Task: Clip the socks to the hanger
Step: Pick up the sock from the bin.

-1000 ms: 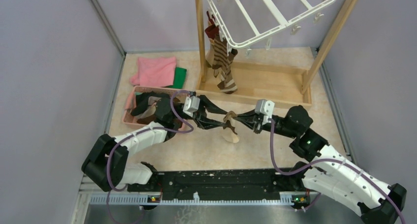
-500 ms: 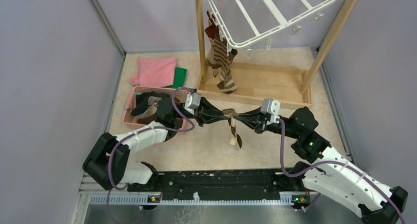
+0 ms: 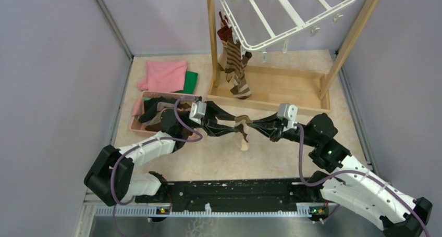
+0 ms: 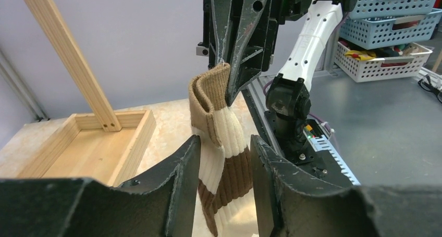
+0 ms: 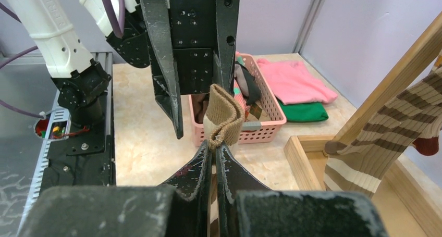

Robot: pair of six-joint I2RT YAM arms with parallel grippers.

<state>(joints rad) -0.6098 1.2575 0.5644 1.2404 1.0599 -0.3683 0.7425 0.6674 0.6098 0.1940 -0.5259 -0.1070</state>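
A brown-and-cream striped sock (image 3: 243, 138) hangs in mid-air over the table between my two grippers. My right gripper (image 3: 252, 124) is shut on its folded tan cuff (image 5: 221, 112), pinched at the fingertips (image 5: 215, 146). From the left, my left gripper (image 3: 234, 125) faces it. Its jaws (image 4: 224, 143) stand open on either side of the sock's striped body (image 4: 221, 127), with a gap on the right. The white hanger (image 3: 233, 21) hangs at the back from the wooden frame. Two striped socks (image 3: 235, 73) dangle clipped at its left corner and show in the right wrist view (image 5: 375, 143).
A pink basket (image 3: 136, 123) with more socks sits behind my left arm and shows in the right wrist view (image 5: 271, 117). A pink cloth (image 3: 164, 74) and a green cloth (image 3: 191, 80) lie at the back left. The wooden frame's base tray (image 3: 281, 88) and posts (image 3: 211, 39) stand close behind the grippers.
My left gripper has drawn back slightly to the left. The hanging sock has swung and turned; its lower part looks shorter than half a second ago. The right gripper keeps its hold.
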